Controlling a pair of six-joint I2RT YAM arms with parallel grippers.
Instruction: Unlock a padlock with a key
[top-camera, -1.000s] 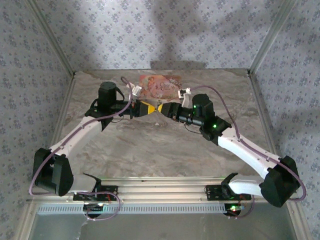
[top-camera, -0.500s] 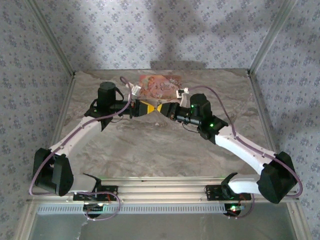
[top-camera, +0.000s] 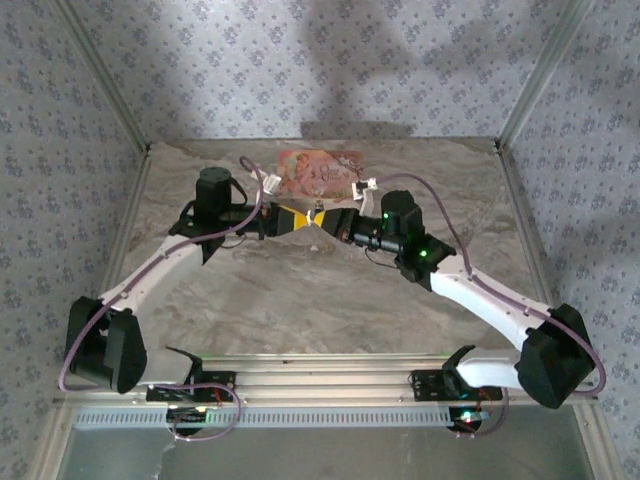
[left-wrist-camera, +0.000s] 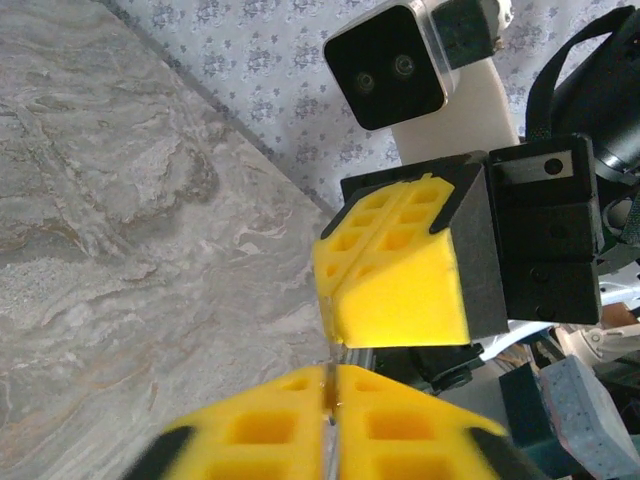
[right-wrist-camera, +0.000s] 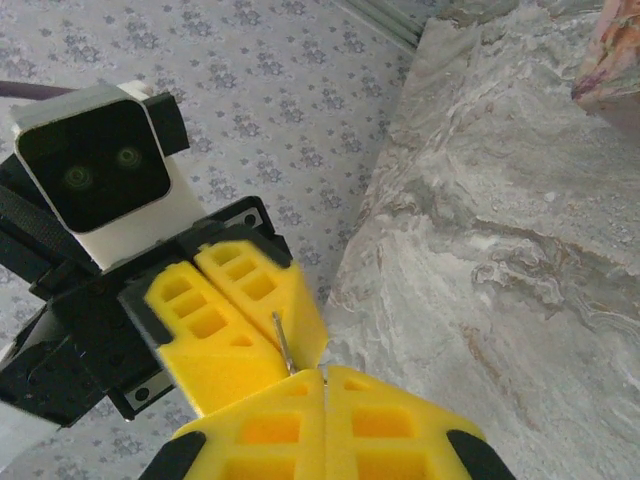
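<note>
My two grippers meet tip to tip above the middle of the marble table (top-camera: 300, 290). A thin metal key blade (right-wrist-camera: 281, 340) bridges them. In the left wrist view my left gripper (left-wrist-camera: 330, 372) has its yellow pads pressed together with the key (left-wrist-camera: 333, 357) in the seam. The right gripper (left-wrist-camera: 333, 335) faces it from above, jaws together. In the right wrist view my right gripper (right-wrist-camera: 325, 372) is shut, its tip on the blade's end, and the left gripper (right-wrist-camera: 295, 345) pinches the blade. From above, the left gripper (top-camera: 306, 218) touches the right gripper (top-camera: 322, 219). The padlock shows just behind the gripper tips.
A flat pink printed box (top-camera: 320, 172) lies at the back of the table, just behind the grippers, and its corner (right-wrist-camera: 612, 50) shows in the right wrist view. Patterned walls enclose the table. A pale blue speckled shape (left-wrist-camera: 585, 410) sits behind the right arm.
My right gripper has closed from partly open and shifted slightly left onto the key's end. The left arm has barely moved.
</note>
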